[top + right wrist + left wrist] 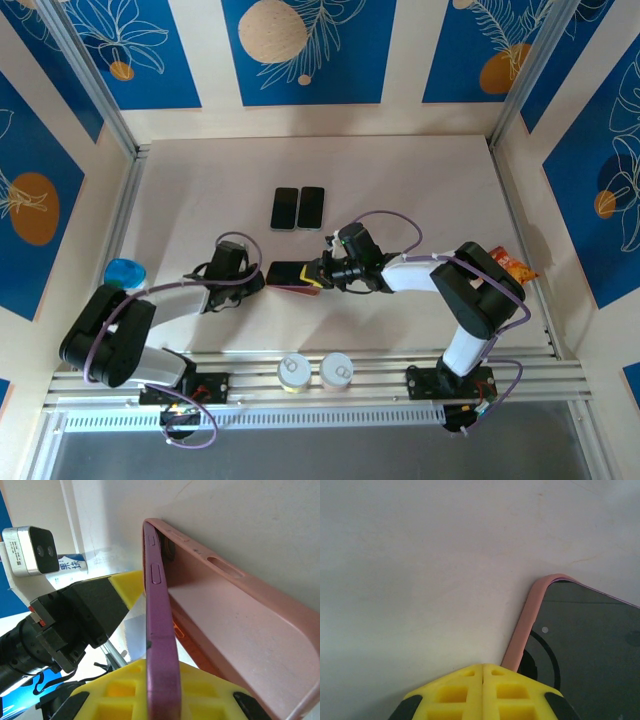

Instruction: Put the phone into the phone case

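Observation:
A dark-screened phone (290,271) with a purple rim (157,625) lies at the table's middle, partly in a pink case (300,288). The right wrist view shows my right gripper (162,680) shut on the phone's edge. The right end of the phone is lifted out of the pink case (235,625), while its left end sits inside. My left gripper (258,282) is at the phone's left end. Its yellow fingers (483,669) are pressed together with nothing between them, against the case corner (522,625) beside the screen (590,645).
Two more dark phones (285,208) (311,207) lie side by side farther back. A blue object (124,272) sits at the left edge and an orange packet (515,268) at the right. Two cans (295,371) (336,370) stand on the front rail.

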Controlling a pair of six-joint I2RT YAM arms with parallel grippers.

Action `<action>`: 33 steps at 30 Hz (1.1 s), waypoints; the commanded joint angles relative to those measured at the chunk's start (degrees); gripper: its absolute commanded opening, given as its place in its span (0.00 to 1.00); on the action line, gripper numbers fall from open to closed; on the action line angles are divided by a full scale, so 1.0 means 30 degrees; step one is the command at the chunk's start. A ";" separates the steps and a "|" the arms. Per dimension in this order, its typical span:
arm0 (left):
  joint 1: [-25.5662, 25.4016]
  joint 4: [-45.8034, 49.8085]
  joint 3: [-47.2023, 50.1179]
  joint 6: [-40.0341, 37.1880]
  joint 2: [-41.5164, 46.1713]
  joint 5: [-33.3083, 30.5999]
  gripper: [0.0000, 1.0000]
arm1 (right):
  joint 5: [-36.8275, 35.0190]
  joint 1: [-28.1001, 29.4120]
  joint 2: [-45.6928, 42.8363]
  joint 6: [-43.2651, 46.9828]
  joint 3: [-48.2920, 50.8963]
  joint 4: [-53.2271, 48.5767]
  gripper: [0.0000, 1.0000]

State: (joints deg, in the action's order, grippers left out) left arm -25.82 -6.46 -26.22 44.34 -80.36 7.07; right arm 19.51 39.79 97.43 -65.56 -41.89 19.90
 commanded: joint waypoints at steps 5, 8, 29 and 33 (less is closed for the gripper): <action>-0.0023 -0.0747 -0.0837 -0.1143 -0.1043 -0.0105 0.00 | -0.0265 0.0038 0.0571 -0.0072 0.0256 -0.1594 0.00; -0.0177 -0.0693 -0.1124 -0.1347 -0.1293 0.0001 0.00 | -0.0192 0.0037 0.0712 -0.0061 0.0208 -0.1578 0.00; -0.2788 -0.1273 -0.0632 0.0335 -0.0727 -0.0060 0.00 | 0.0139 0.0008 0.1289 0.0098 0.0518 -0.1610 0.00; -0.2788 -0.0786 -0.0694 0.0192 -0.0217 -0.0305 0.00 | -0.0104 0.0052 0.1143 0.0505 0.0465 -0.2615 0.00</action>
State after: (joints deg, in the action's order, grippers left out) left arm -31.07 -3.75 -28.38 44.49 -80.73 -0.47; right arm 21.19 38.96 98.54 -64.95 -41.89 20.29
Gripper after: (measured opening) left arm 0.043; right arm 0.110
